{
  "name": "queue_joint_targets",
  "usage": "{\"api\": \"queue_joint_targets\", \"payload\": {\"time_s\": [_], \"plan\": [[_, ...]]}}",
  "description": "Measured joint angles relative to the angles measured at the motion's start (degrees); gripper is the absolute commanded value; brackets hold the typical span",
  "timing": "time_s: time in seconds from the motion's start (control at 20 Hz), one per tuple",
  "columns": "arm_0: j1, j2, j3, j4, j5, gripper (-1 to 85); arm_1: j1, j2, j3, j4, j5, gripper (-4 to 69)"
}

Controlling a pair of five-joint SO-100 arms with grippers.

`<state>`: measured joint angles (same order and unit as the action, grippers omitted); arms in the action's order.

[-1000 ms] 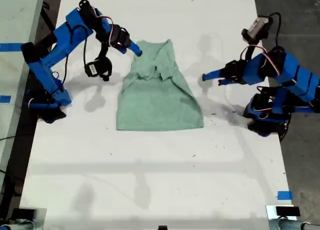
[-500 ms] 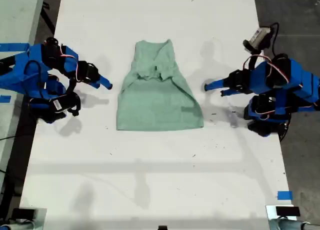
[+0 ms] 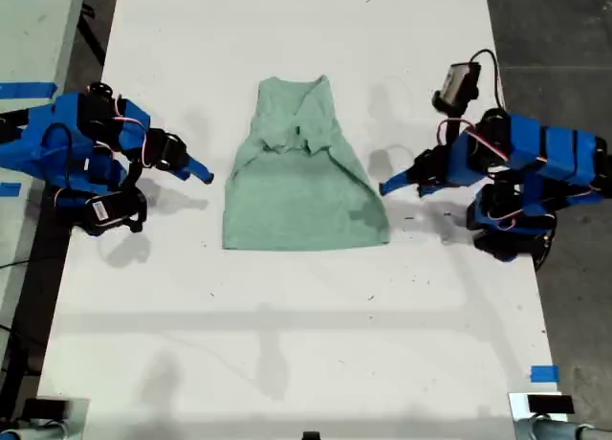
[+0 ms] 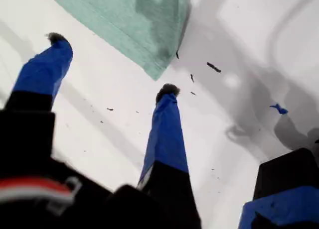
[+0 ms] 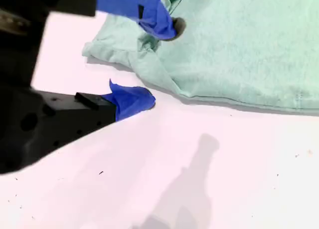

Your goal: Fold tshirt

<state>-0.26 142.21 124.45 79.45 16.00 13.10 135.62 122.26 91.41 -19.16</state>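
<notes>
The white worktop (image 3: 287,344) carries the tshirt (image 3: 301,182), lying flat with its sleeves seemingly tucked inward. Your first pincer (image 4: 112,64) hovers empty with jaws wide apart and the hem corner just ahead of its tips, likely lining up a grab there. Your second pincer (image 5: 159,62) is also spread and empty, with the shirt's side edge right in front.

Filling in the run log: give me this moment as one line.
tshirt: partly folded, flat on table | my first gripper: open, empty, by hem corner | my second gripper: open, empty, beside tshirt
</notes>
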Motion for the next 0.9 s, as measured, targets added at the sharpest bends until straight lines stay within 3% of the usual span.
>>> {"api": "queue_joint_targets", "payload": {"time_s": [0.15,0.45,0.6,0.7,0.9], "plan": [[0.3,-1.7,0.3,-2.6,0.0,16.3,-1.3,-11.1,2.0,-5.3,-2.6,30.3],[0.9,-2.4,0.3,-4.1,0.0,15.9,-1.5,-14.0,15.5,-23.2,-4.3,27.3],[0.9,-3.3,0.3,-4.8,0.0,15.5,0.5,-15.4,20.6,-30.9,-5.4,18.0],[0.9,-3.5,0.3,-5.1,0.0,15.1,2.5,-17.6,21.7,-35.2,-6.6,1.9],[1.4,-4.1,0.3,-5.6,0.0,14.8,5.9,-20.9,21.5,-38.4,-8.1,-1.6]]}}
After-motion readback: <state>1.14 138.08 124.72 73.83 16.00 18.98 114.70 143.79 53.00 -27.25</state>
